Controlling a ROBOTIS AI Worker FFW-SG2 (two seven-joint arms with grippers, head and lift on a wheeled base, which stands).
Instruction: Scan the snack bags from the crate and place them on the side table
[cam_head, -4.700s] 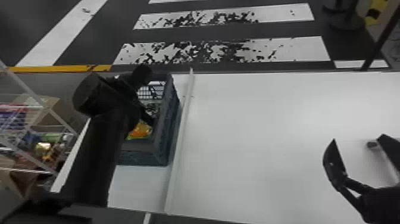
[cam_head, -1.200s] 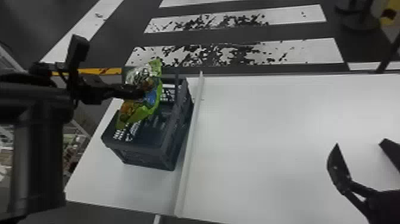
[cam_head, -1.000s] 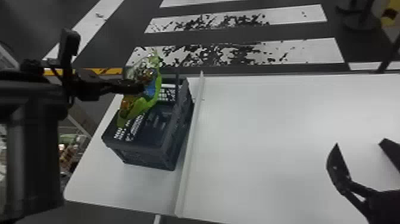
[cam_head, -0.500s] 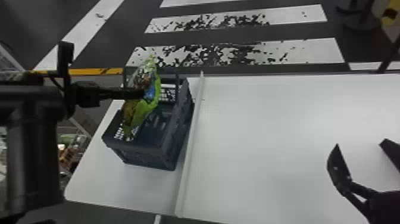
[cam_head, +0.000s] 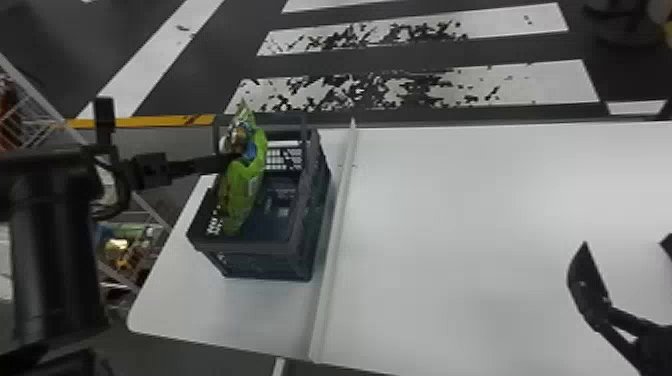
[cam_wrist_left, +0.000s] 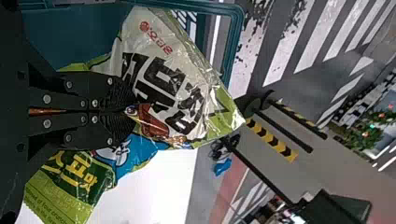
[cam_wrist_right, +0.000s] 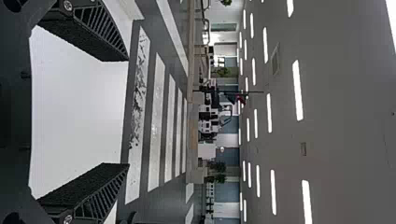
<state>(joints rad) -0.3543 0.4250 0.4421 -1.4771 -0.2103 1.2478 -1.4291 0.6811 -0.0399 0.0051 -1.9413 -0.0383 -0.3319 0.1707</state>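
- Left claw (cam_head: 231, 160): clenched on the green snack bag (cam_head: 243, 192), over the crate (cam_head: 260, 247); its arm comes in from the left.
- Left claw, wrist view: the two black fingers (cam_wrist_left: 119, 91) are pressed nearly together, with the film of the bag pinched at their tips and spreading out past both of them.
- Snack bag: held in the left claw, its long side running from beyond the fingertips toward the robot. It has green edges, a pale panel with large black lettering, and a blue patch beside the claw's tips. Whether its lower end touches the crate cannot be told.
- Crate: dark, open-topped and lattice-walled, standing upright beneath the left claw on the white table (cam_head: 475, 210).
- Raised strip (cam_head: 334, 240): pale and narrow, to the right of the left claw and just beside the crate, running across the tabletop from its far edge to its near one.
- Right claw (cam_head: 625, 244): released and holding nothing, its fingers spread well apart; it lies over the right part of the table, well apart from the left claw.
- Wire rack (cam_head: 34, 98): to the left of the left claw, off the table.
- Painted floor stripes (cam_head: 530, 82): beyond both claws, past the table's far edge.
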